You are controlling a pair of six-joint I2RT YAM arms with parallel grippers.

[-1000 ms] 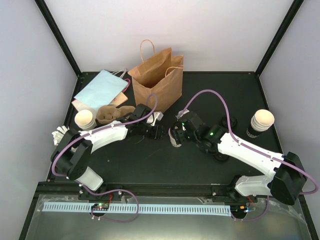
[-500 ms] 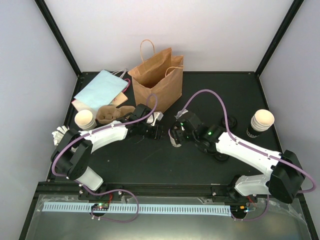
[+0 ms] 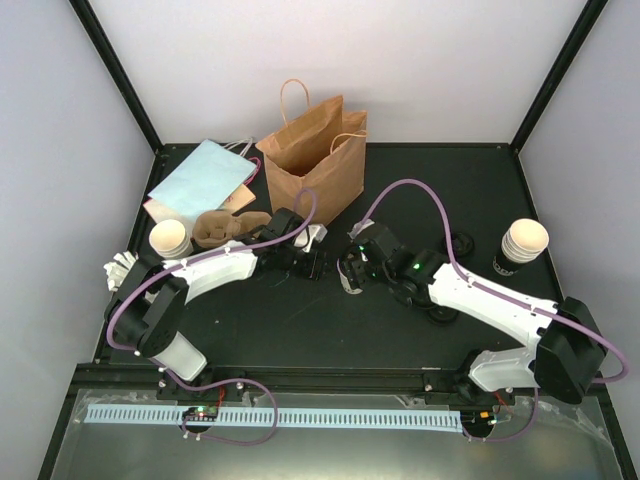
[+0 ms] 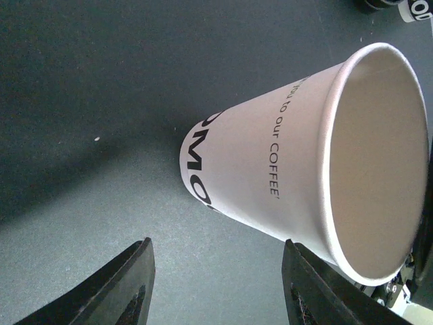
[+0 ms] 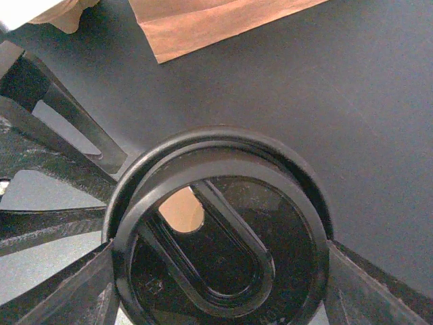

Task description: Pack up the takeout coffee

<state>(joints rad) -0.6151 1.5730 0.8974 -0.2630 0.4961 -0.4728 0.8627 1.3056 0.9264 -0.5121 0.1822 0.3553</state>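
2 grippers meet mid-table, just in front of the brown bag, which stands upright with its top open.

Your left gripper: jaws partly apart, bare table showing between them, nothing clamped. 1 paper cup sits on the table just past its fingertips. It has no lid on, is pale outside with black lettering and cream inside. Its wall is right by 1 finger; you can't tell from this view whether they touch.

Your right gripper: jaws wide and clamped on a round black lid, 1 finger on each side of the rim. The lid is near the paper cup, not on it. The top view is too small to show the gap between the 2. In the right wrist view, the brown bag's lower edge shows just beyond the lid.

Other cups: left cup stack stands at the table's left edge, next to a cardboard carrier. Right cup stack stands at the right edge, well apart from both grippers.

You can't see to the bottom of the brown bag from any view.

1 flat pale-blue bag lies at back left, beside the brown bag. 1 dark disc lies behind the right arm and 1 more in front of it, both too small to identify.
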